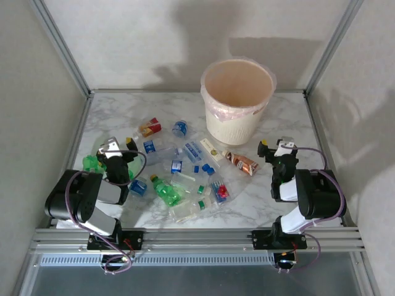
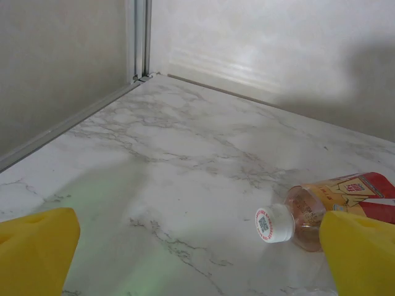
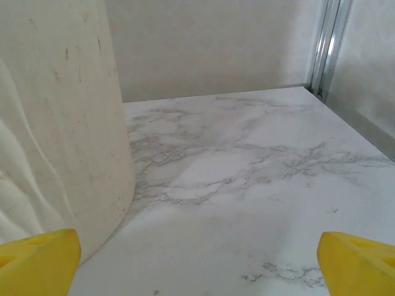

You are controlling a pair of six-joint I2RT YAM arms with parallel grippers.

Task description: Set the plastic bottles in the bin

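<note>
Free to pass over bare white marble surface (image 1: 287,117) right of the round cream bin (image 1: 234,126); blocked mid-surface by scattered crushed plastic bottles (image 1: 165,191); open along the far-left corner.

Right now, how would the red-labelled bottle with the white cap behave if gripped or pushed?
The red-labelled bottle looks empty, so probably light and yielding when squeezed. Lying on its side on the smooth table, it may slide or roll when nudged.

Left arm (image 1: 77,200) at lower left and right arm (image 1: 316,196) at lower right sit folded low; left gripper (image 1: 117,147) and right gripper (image 1: 276,147) point up-frame, jaws spread wide.
</note>
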